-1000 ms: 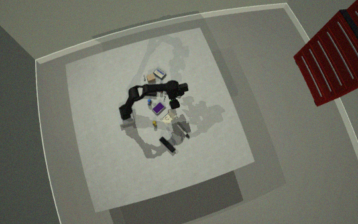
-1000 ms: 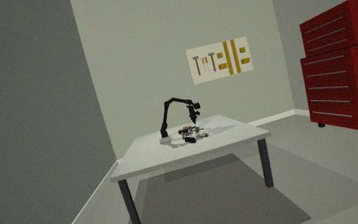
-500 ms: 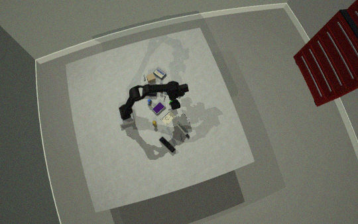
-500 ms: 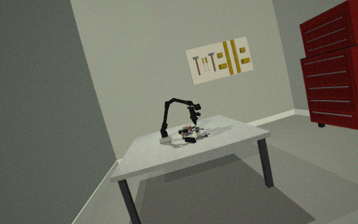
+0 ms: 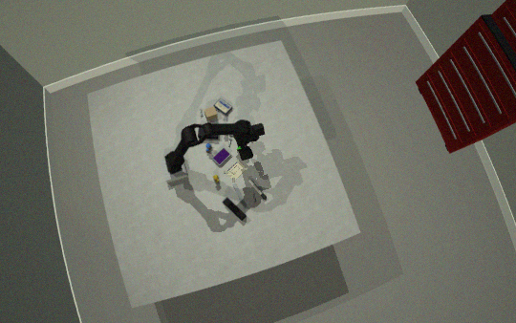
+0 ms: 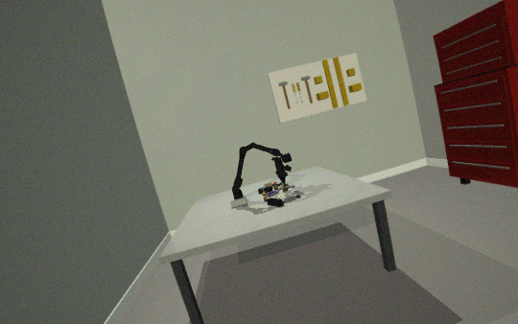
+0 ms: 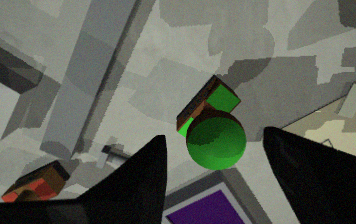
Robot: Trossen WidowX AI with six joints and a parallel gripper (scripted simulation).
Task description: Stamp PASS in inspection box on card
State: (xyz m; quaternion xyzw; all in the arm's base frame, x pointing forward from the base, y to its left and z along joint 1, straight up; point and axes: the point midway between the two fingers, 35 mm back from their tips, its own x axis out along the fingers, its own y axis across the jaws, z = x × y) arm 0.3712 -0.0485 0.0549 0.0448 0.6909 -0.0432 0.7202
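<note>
A green-knobbed stamp (image 5: 239, 148) (image 7: 216, 147) stands on the bench; no lettering on it can be read. My gripper (image 6: 283, 182) (image 7: 214, 139) is open above the stamp, with the round knob showing between the fingertips in the wrist view and nothing gripped. The purple ink pad (image 5: 222, 157) (image 7: 205, 212) lies beside the stamp. The cream card (image 5: 235, 170) (image 7: 327, 131) lies on the other side of the pad in the top view, and only its edge shows at the right of the wrist view. Its inspection box cannot be made out clearly.
A red-orange stamp-like piece (image 7: 40, 187) and a long grey bar (image 7: 95, 75) are left of the green stamp in the wrist view. Blue (image 5: 208, 147) and yellow (image 5: 216, 179) pieces flank the pad. A black block (image 5: 234, 209) and a cardboard box (image 5: 210, 114) are farther out.
</note>
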